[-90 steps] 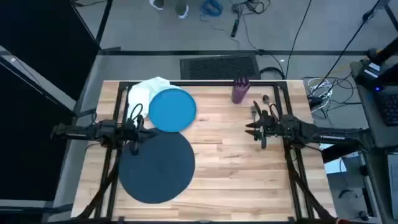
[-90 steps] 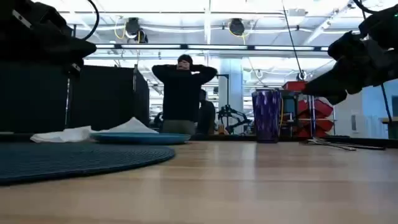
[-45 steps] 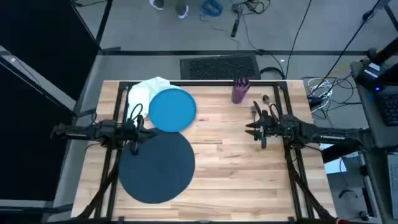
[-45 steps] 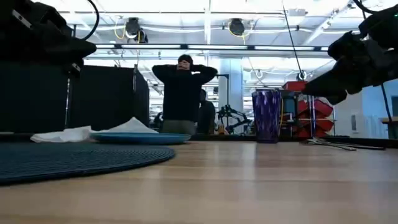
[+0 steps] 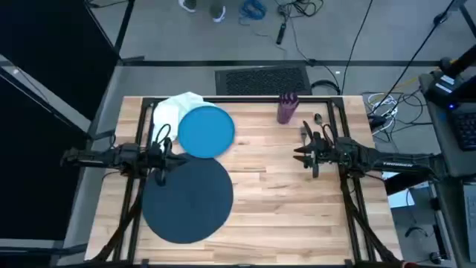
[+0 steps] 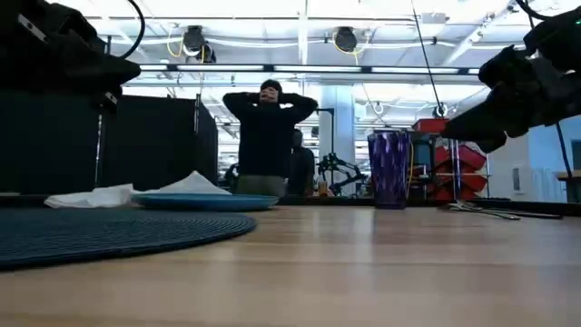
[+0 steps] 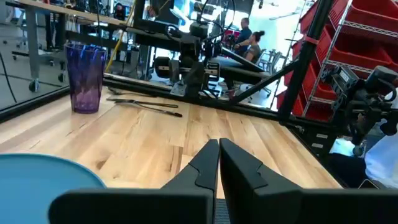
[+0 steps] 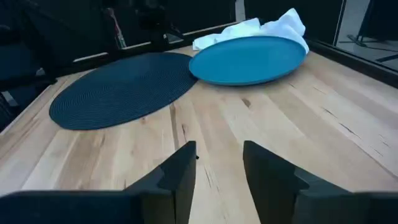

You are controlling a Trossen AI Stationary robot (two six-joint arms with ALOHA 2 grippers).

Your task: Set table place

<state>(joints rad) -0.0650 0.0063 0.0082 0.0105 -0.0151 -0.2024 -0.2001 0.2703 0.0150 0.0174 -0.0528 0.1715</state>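
Just past the left pincer [image 5: 161,146], whose fingers [image 7: 205,167] are pressed together on nothing, the dark grey placemat [image 5: 186,199] lies on the counter [image 5: 275,201], with the blue plate [image 5: 207,132] touching its far edge and lying on part of the white napkin [image 5: 172,106]. The right pincer [image 5: 305,152] hangs above bare wood with its fingers [image 8: 180,171] parted and nothing between them; the purple cup [image 5: 287,109] stands near it towards the far edge, and the cutlery [image 7: 144,104] lies just beside the cup. By the look of it the setting has barely begun: nothing is stacked or laid out yet. A likely next move is carrying the blue plate onto the placemat, which calls for the left pincer to open and catch the plate's thin rim. Against the earlier frames nothing differs: both arms and every item lie exactly as they did.
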